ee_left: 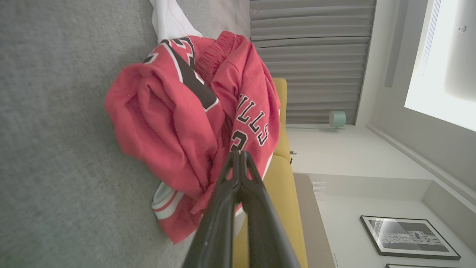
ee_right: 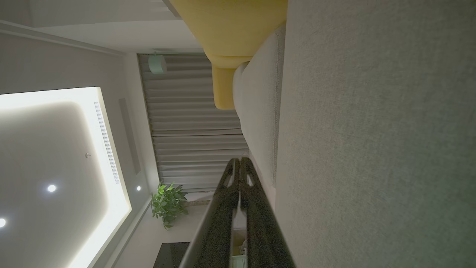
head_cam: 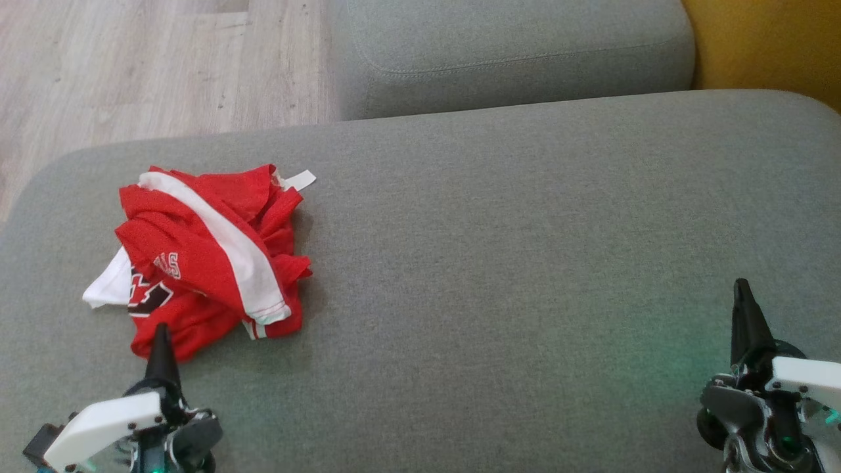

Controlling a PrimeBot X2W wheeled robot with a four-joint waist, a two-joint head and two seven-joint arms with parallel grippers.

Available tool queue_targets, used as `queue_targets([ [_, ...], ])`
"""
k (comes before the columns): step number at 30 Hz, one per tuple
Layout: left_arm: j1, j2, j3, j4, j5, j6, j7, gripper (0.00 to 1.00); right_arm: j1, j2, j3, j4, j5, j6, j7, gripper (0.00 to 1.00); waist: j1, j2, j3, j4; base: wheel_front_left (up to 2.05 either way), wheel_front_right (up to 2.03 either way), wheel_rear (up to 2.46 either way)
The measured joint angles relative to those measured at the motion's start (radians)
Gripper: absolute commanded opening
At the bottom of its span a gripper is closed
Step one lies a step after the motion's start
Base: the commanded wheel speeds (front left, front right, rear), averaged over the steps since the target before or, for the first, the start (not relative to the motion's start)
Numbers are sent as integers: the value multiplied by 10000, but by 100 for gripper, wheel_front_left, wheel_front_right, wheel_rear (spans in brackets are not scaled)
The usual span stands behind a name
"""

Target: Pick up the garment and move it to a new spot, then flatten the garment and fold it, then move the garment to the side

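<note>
A crumpled red garment (head_cam: 207, 259) with white stripes and black lettering lies bunched on the left part of the grey sofa seat (head_cam: 499, 263). My left gripper (head_cam: 161, 335) is shut and empty, its tips just at the heap's near edge. In the left wrist view the garment (ee_left: 178, 126) lies right ahead of the shut left gripper (ee_left: 238, 153). My right gripper (head_cam: 742, 289) is shut and empty, hovering over bare cushion at the lower right, far from the garment. The right wrist view shows the right gripper (ee_right: 240, 160) with fingers pressed together beside the cushion (ee_right: 375, 134).
A second grey cushion (head_cam: 519, 56) stands behind the seat. Wooden floor (head_cam: 144, 66) lies beyond the seat's far left edge. A yellow cushion (head_cam: 769, 43) sits at the far right. The seat's middle and right offer wide bare fabric.
</note>
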Motion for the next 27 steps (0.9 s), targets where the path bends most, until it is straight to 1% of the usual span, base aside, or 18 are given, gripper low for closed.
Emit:
queue_targets([
  [7,0,0,0,0,0,0,0,0,0,0,0,0,0,0,0,0,0,0,0,0,0,0,0],
  [8,5,-2,-8,27,0,8,-2,100,5,4,2,25,0,0,-2,100,0,0,0,0,0,0,0],
  [13,439,-46,-92,581,2,8,-21,100,456,50,36,594,-2,0,-17,100,0,0,2,-1,0,0,0],
  [22,521,-52,-105,539,90,8,-238,100,504,54,165,518,-155,0,-199,100,0,0,-2,10,0,0,0],
  [27,521,-56,-117,512,180,8,-407,100,504,54,201,468,-570,0,-366,100,0,0,-15,27,0,0,0],
])
